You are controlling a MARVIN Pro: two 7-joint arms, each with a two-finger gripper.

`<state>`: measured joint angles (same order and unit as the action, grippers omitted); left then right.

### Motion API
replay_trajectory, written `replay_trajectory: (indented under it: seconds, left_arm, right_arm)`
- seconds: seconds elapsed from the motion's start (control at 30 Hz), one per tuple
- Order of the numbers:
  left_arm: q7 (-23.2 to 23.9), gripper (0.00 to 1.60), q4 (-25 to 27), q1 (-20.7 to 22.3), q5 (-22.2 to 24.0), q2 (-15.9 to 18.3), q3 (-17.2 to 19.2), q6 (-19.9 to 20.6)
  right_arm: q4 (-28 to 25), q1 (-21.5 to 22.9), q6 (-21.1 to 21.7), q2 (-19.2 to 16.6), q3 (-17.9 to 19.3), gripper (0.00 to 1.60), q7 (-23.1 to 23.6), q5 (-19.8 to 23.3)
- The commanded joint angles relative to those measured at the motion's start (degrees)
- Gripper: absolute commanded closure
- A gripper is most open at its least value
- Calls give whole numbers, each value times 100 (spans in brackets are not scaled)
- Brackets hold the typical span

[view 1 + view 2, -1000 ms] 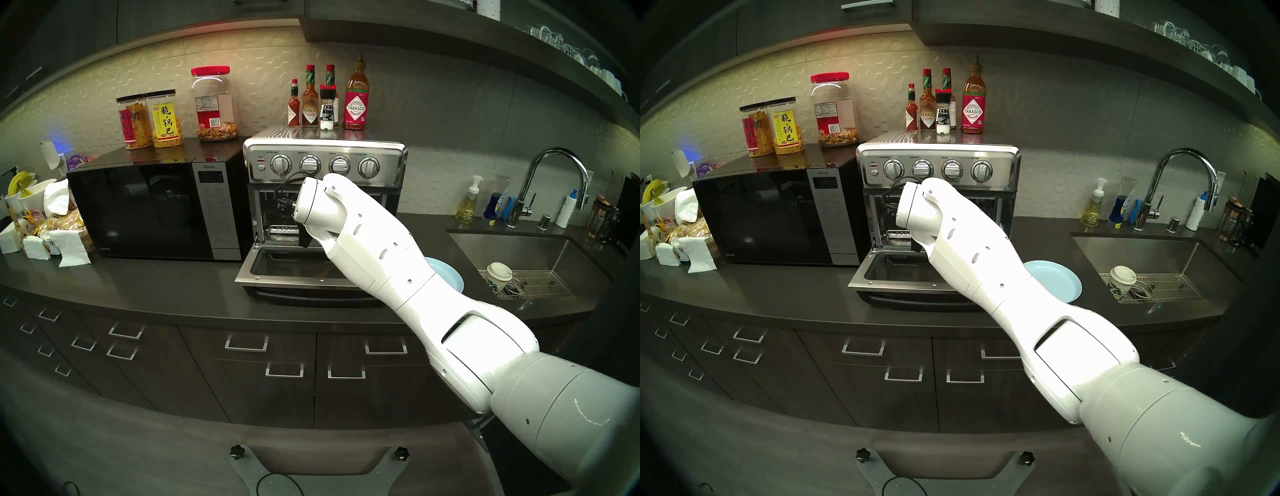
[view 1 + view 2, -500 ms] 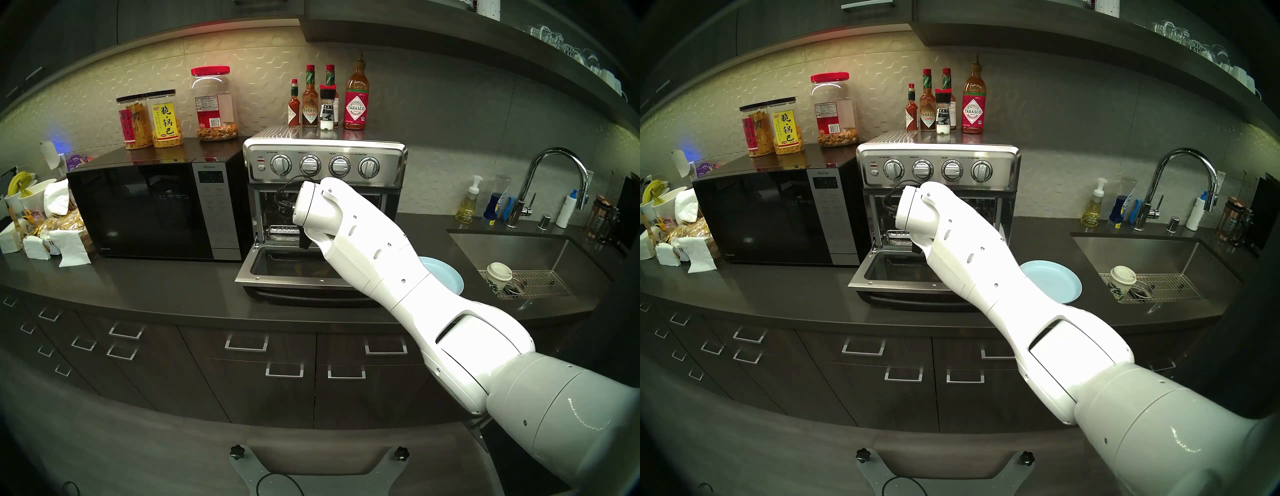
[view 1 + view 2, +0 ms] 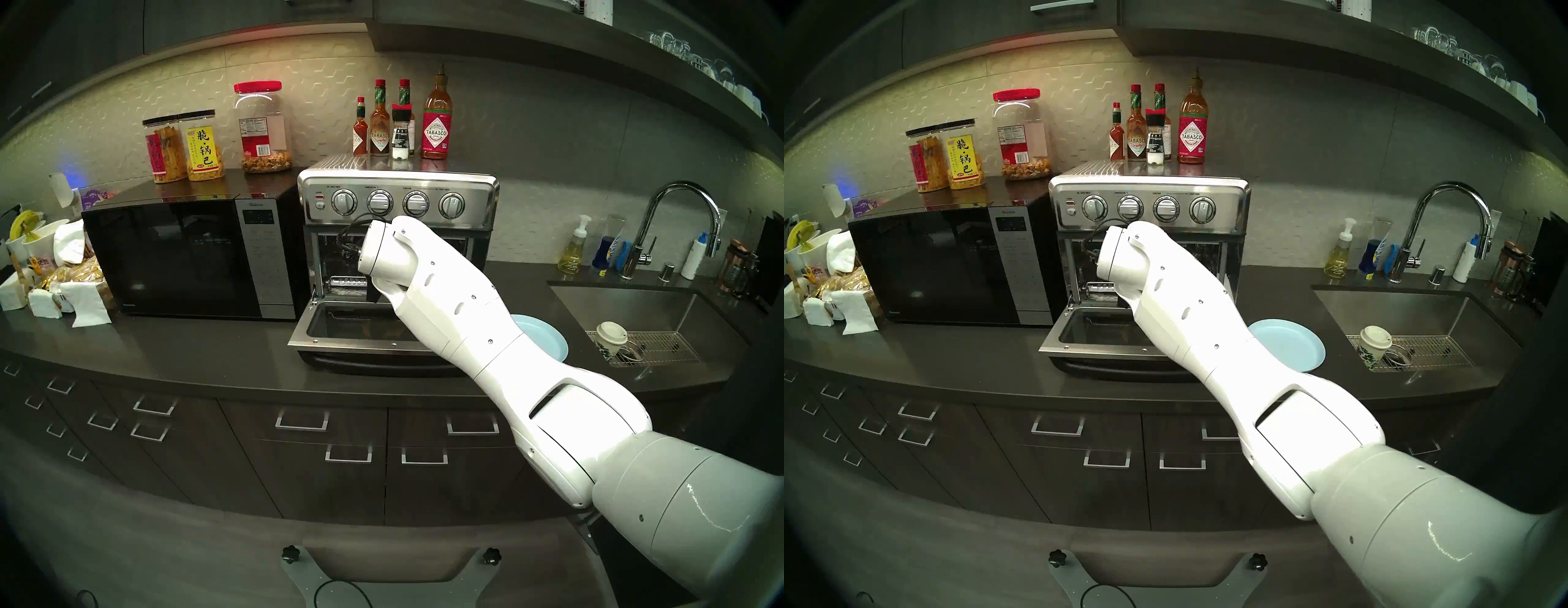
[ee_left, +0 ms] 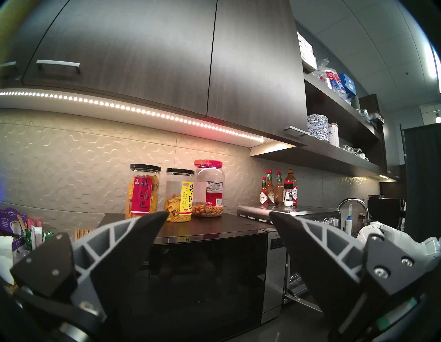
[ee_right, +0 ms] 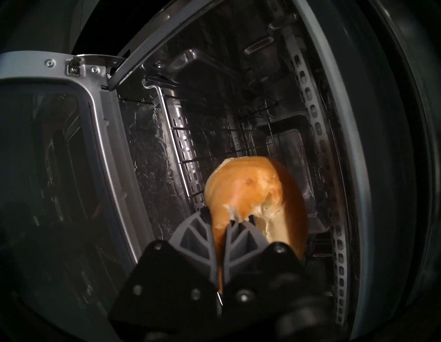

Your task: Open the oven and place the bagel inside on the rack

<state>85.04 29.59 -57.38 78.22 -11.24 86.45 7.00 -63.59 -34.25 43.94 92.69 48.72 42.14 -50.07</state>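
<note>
The right pincer (image 5: 220,225) is clamped on the bagel's (image 5: 248,188) edge, inside the open oven (image 3: 396,199), seemingly above the rack (image 5: 250,133), ready for release; left pincer (image 4: 218,216) apart, idle.

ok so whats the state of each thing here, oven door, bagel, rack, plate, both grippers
oven: door dropped fully open
bagel: pinched on its edge, inside the oven, not yet lying on the rack
rack: in the oven, nothing on it
plate: bare, beside the oven door
right gripper: shut on the bagel
left gripper: open, holding nothing
</note>
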Motion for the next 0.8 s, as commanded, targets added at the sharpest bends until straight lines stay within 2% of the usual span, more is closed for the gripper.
replay_trajectory:
  seconds: [0.0,0.53,0.57,0.63,0.67,0.7,0.77]
  left_arm:
    - [-4,0,10,64,15,52,24,6]
    - [-4,0,4,81,-4,47,25,10]
    - [-4,0,3,82,-5,47,25,10]
    - [-4,0,3,83,-7,46,26,11]
    - [-4,0,3,84,-8,46,26,11]
    - [-4,0,3,85,-8,46,26,11]
    - [-4,0,2,85,-9,45,26,11]
  right_arm:
    - [86,223,-27,181,95,160,-162,-2]
    - [338,258,1,351,237,160,-373,-93]
    - [349,259,1,361,245,132,-382,-98]
    - [356,258,9,375,255,105,-387,-108]
    - [366,259,12,385,262,99,-398,-113]
    - [372,261,13,390,266,86,-398,-116]
    - [376,262,17,396,270,82,-400,-122]
